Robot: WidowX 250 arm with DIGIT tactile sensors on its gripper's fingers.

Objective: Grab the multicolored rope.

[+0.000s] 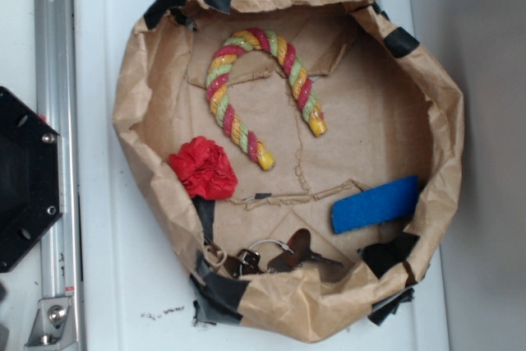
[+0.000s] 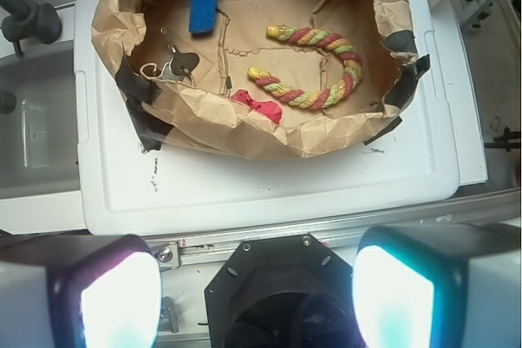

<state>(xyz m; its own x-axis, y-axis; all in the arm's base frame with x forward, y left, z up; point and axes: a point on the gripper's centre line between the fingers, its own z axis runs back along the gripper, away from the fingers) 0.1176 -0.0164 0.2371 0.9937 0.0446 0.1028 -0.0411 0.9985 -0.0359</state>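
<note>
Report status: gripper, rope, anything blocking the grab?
Gripper open, outside the paper basket, holding nothing. Multicolored rope lying in a U on the basket floor, untouched. Red paper wad close beside one rope end; nothing on top.

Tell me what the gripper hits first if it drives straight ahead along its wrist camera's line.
Likely the white lid surface in front of the paper basket, short of the multicolored rope. The gripper stands open; depth along that line is unclear.

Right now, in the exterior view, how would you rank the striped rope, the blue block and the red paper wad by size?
1. Multicolored rope, clearly the largest.
2. Blue block and red paper wad cover similar areas; the block is longer, the wad rounder, so I won't rank them.
</note>
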